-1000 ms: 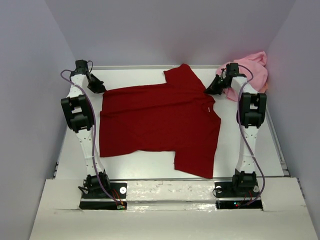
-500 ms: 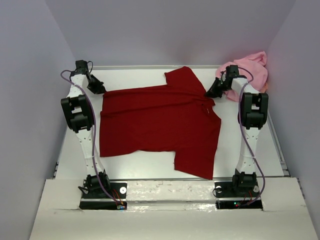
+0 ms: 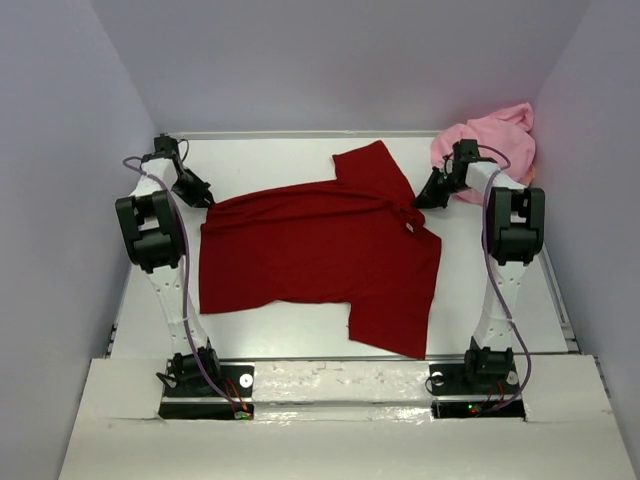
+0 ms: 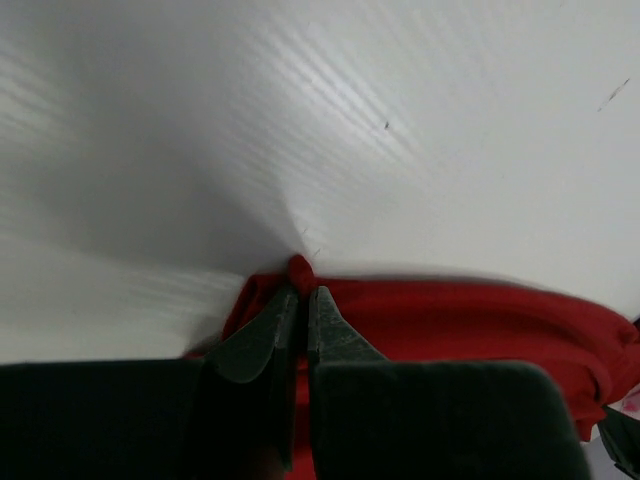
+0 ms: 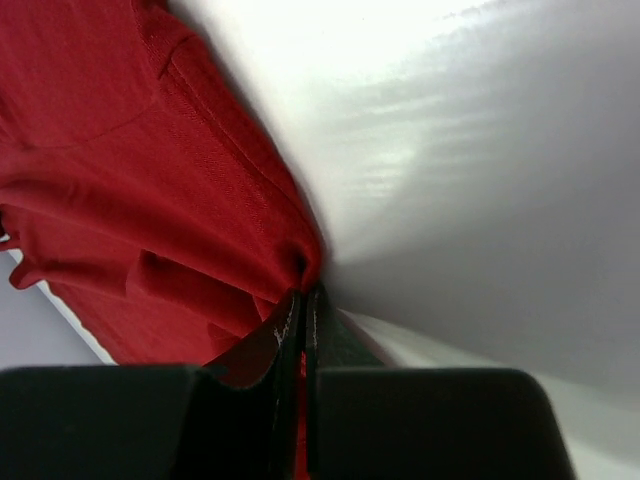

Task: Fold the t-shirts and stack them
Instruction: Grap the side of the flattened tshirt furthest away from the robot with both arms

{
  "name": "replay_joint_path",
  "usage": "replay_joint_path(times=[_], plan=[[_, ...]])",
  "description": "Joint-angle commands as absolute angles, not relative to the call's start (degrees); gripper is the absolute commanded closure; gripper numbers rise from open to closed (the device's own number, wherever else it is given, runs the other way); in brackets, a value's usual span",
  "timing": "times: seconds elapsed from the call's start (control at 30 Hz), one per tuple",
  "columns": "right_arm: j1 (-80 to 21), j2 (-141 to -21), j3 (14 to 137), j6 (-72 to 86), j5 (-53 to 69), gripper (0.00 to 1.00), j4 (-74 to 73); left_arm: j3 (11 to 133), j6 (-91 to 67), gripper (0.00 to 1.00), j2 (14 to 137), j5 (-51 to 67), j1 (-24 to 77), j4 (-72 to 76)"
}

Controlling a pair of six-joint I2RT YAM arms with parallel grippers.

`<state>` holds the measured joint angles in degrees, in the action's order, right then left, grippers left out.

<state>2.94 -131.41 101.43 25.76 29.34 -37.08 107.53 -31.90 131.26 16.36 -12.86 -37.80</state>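
Dark red t-shirt [image 3: 320, 255]: spread mid-tabletop [image 3: 270, 160].
Left pincer [image 4: 303, 292]: closed on its far-left corner.
Right pincer [image 5: 305, 295]: closed on its far-right edge; fingertips buried in cloth.
Pink t-shirt [image 3: 495, 140]: crumpled far right, partly hidden by right arm [image 3: 512, 225].

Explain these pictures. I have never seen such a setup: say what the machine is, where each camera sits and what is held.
The machine is a left arm and a right arm, bolted at the near edge of a white table. The wide picture looks down from above and behind them. The other two come from wrist cameras, each showing its own fingers. A dark red t-shirt lies spread on the table; a pink t-shirt lies bunched at the far right corner. The left gripper and the right gripper each pinch the dark red t-shirt's far edge, one per side.
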Motion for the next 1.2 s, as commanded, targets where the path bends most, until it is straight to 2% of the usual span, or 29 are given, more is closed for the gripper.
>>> replay_joint_path(times=[0.0,0.4,0.97,1.17], plan=[[2.9,-127.2,97.2,25.2,26.0,1.00,-39.3,102.8,-29.9,1.00,124.8,16.5,-13.0,-39.8],[2.9,-116.4,81.6,27.1,23.7,1.00,-43.3,85.5,-28.6,1.00,112.1,17.6,-9.3,-41.2],[2.9,-108.3,70.5,24.2,17.8,1.00,-52.2,58.8,-27.2,1.00,92.2,14.0,-9.8,-43.9],[2.9,-106.2,69.1,24.2,17.9,1.00,-52.4,56.9,-28.2,1.00,89.4,16.6,-11.1,-41.6]])
